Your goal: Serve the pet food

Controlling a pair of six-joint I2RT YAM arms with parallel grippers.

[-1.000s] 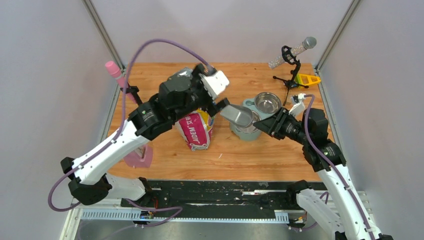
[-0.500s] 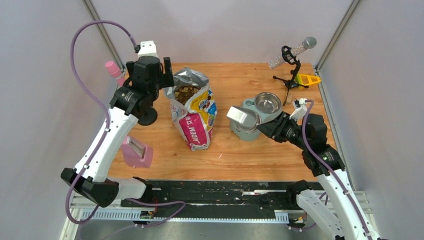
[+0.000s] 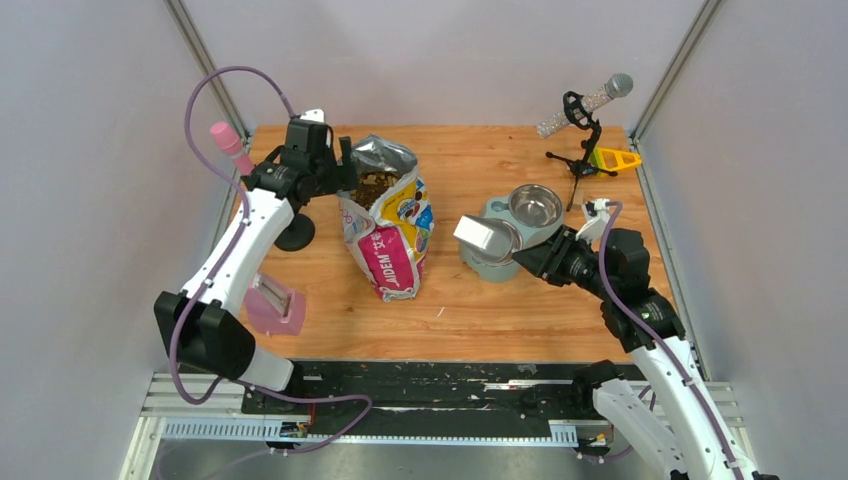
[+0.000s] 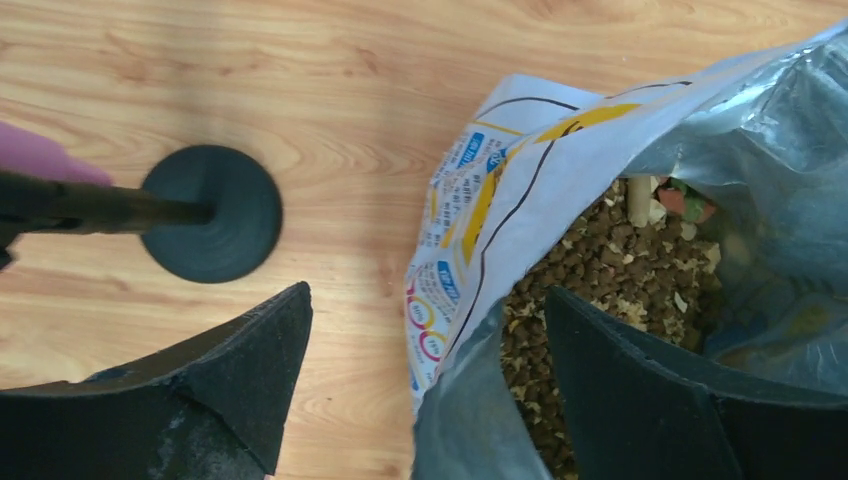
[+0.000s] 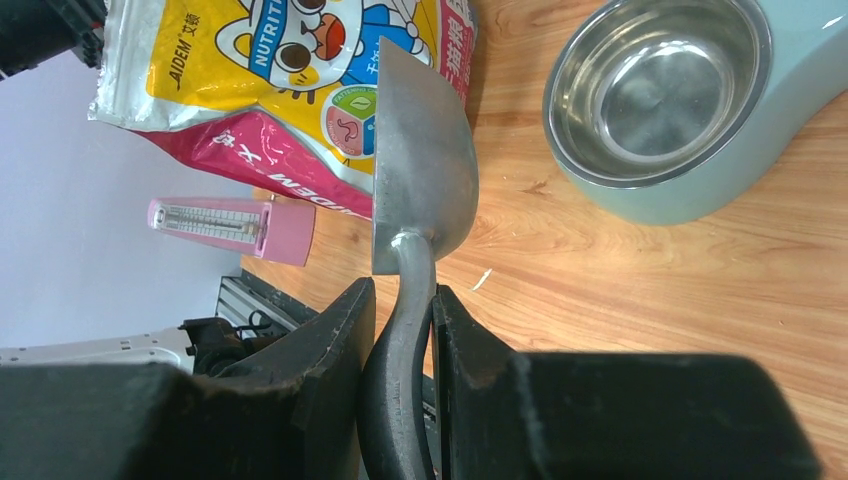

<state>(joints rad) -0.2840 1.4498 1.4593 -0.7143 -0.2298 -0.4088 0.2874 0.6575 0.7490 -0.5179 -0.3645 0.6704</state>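
Fingers (image 4: 220,390) of the left gripper (image 4: 425,295) are spread wide, grasping nothing. They straddle the left lip of the bag (image 4: 470,230): one finger is outside over bare table (image 4: 330,90), the other over the open mouth. In the wrist view the lip stands between them; I cannot tell whether either finger touches it. The kibble (image 4: 600,270) lies inside the bag, a brown and tan heap with a few pale and coloured bits, visible through the mouth from above (image 3: 375,185). The bag stands at the middle of the table, mouth up.

To its left is a black round base (image 4: 210,213), well apart from the bag, and nearer sits a pink metronome (image 3: 272,305).

On the right, the right gripper (image 5: 403,290) is clamped on the handle of the scoop (image 5: 420,150), its fingers pressed against both sides. The scoop's bowl points left toward the bag and hangs over the left part of the feeder (image 3: 497,268). A steel bowl (image 5: 655,90) sits in the feeder's far end.
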